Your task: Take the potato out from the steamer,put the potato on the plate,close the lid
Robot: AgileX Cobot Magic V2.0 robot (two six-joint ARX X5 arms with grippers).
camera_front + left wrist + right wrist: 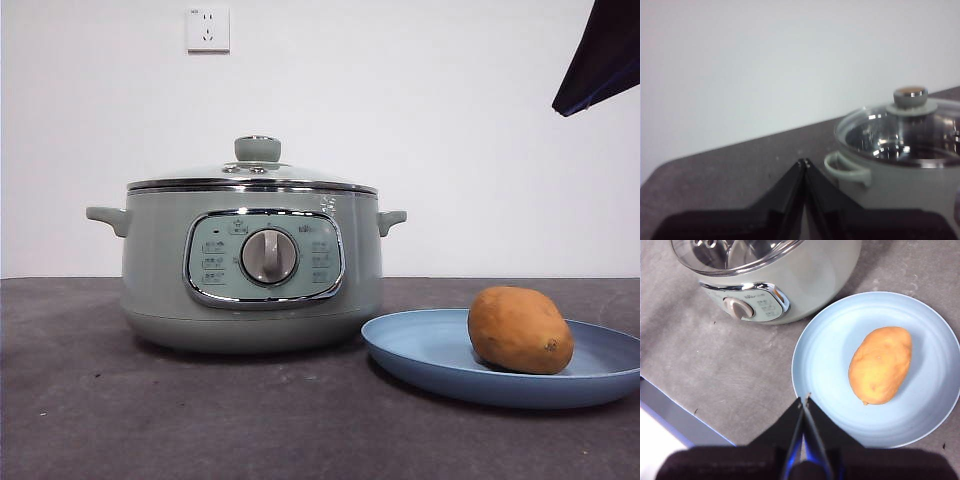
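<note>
The sage-green steamer [250, 265] stands left of centre on the dark table, its glass lid [255, 172] resting shut on top. The orange-brown potato [519, 330] lies on the blue plate [425, 350] to the steamer's right. My right gripper [804, 401] hangs shut and empty high above the plate's near rim [820, 355], with the potato [881, 365] beyond it. A dark arm tip [603, 60] shows at the top right corner. My left gripper [804, 162] is shut and empty, off beside the steamer's side handle [846, 169], clear of the lid [905, 125].
A white wall with a socket [208, 29] closes the back of the table. The table's front edge [680, 417] runs near my right gripper.
</note>
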